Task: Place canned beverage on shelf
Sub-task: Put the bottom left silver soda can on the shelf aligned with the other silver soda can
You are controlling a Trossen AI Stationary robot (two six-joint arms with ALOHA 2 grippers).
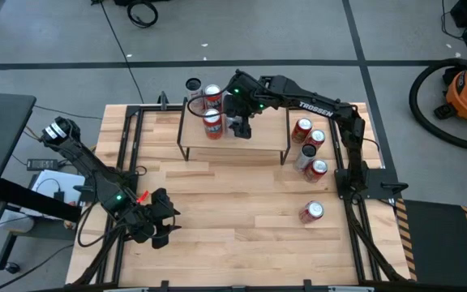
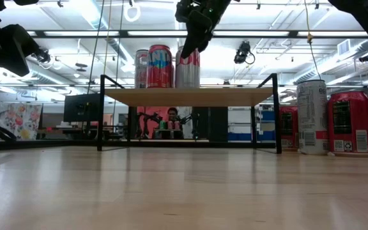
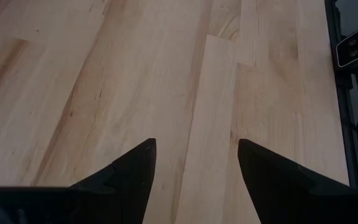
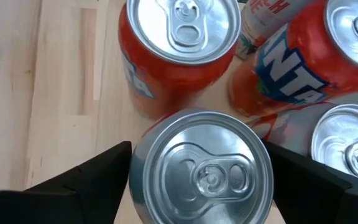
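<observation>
- The can point(image 4: 201, 168) is seen upright on the shelf point(image 2: 190, 96), near its middle, with its silver top and ring-pull facing up and a silver, red-marked side below.
- It is packed just beside three other shelf cans point(image 4: 176, 37). Whether any of them are touching cannot be told.
- The can is straddled from above by the right gripper point(image 1: 242, 123). Whether it is clamped or merely flanked cannot be told.
- If the gripper is lifted while the can is clamped, the can could be dragged up or tipped.
- If the gripper is swung sideways on leaving, a neighbour could be knocked over and the group toppled, perhaps off the shelf's far edge.
- A straight lift clear of the tops is judged the safest exit.
- More cans point(image 1: 308, 138) are left standing on the table to the shelf's right, and could be clipped by the arm on its way back.
- The left gripper point(image 3: 196, 146) is held open and empty at the near left, well apart from the shelf.
</observation>
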